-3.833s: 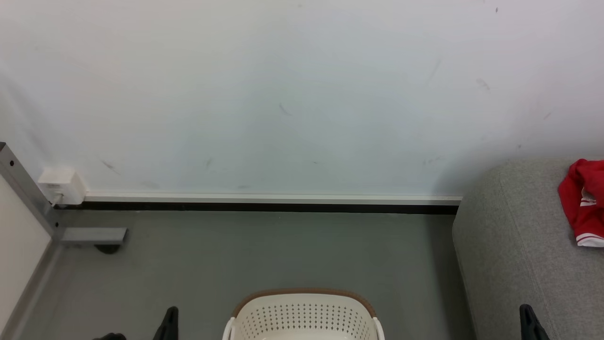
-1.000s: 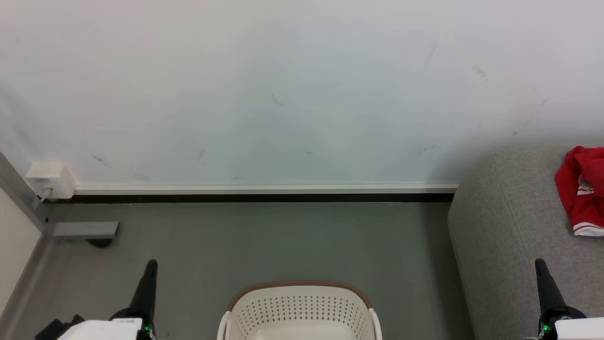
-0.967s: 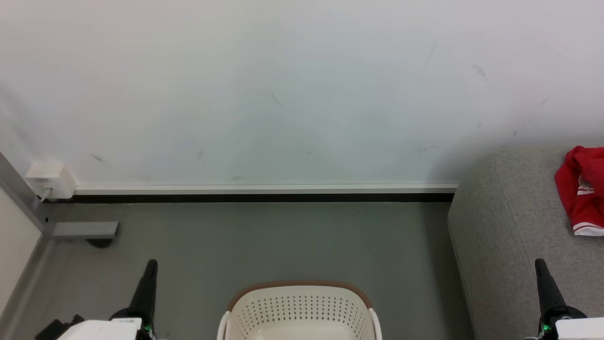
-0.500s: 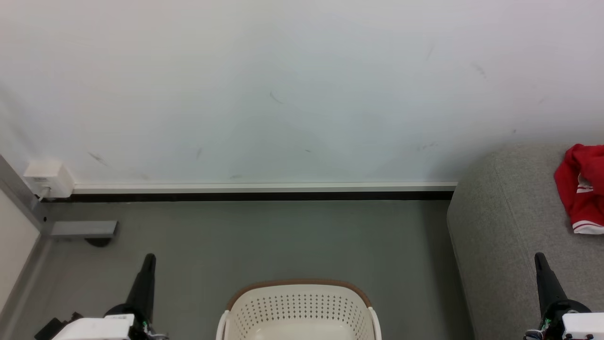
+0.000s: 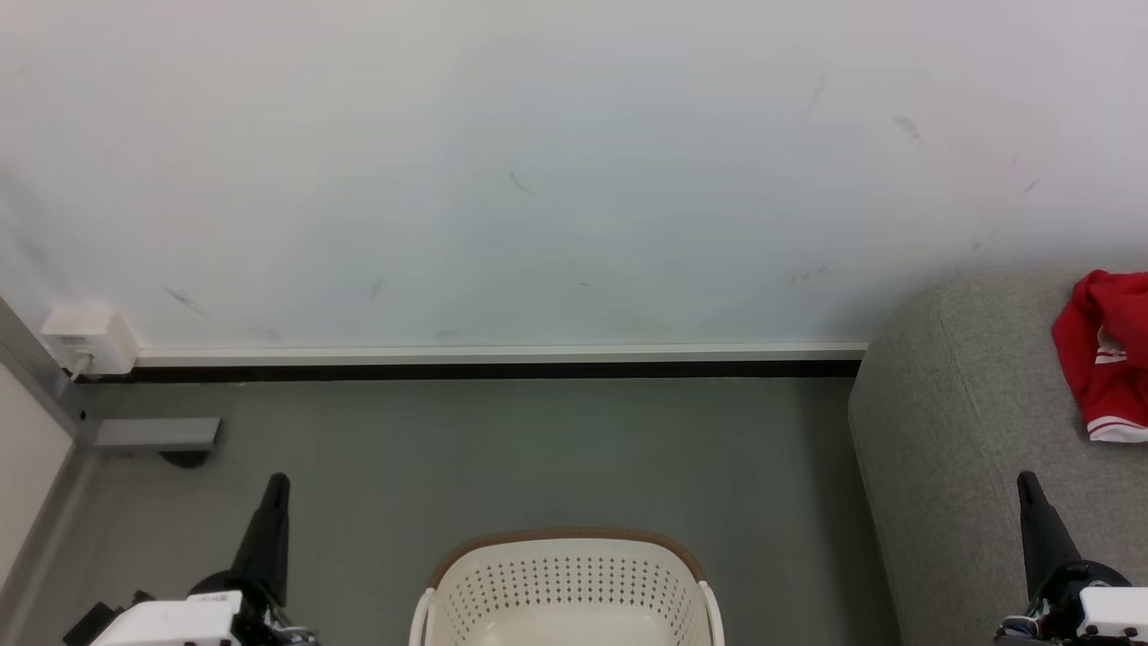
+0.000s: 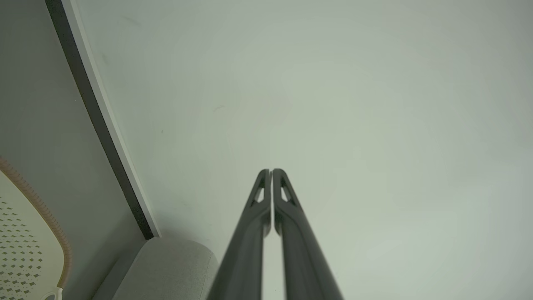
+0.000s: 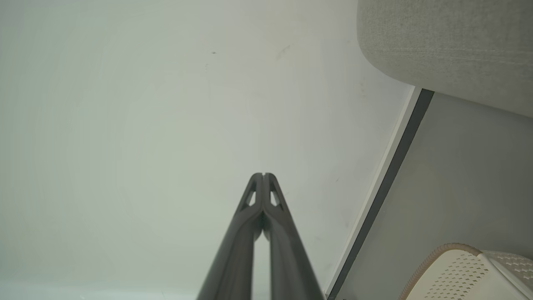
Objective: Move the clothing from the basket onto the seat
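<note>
Here, at the far left, a small white socket box (image 5: 90,336) sits low on the pale wall (image 5: 538,179), just above the dark skirting (image 5: 493,369) that runs along the grey floor (image 5: 538,449). The left pincer (image 5: 274,483) rises from the lower left over bare floor, its two dark fingers pressed together and holding nothing; the left wrist view shows the tips meeting, aimed at the wall.

In the middle, at the bottom edge, stands the basket (image 5: 565,535) on the floor, cream with rows of small holes, a brown rim band and white side handles. Its near part is cut off by the picture edge, so I cannot tell what lies inside there.

To the right, the seat (image 5: 969,404), grey and rounded, stands against the wall, near the basket but apart from it. The clothing (image 5: 1108,359), a crumpled red garment with white stripe trim, lies on top of the seat at the right edge, partly out of the picture. Below it, the right pincer (image 5: 1026,481) points up over the seat's cushion, closed on nothing and well apart from the garment.
</note>
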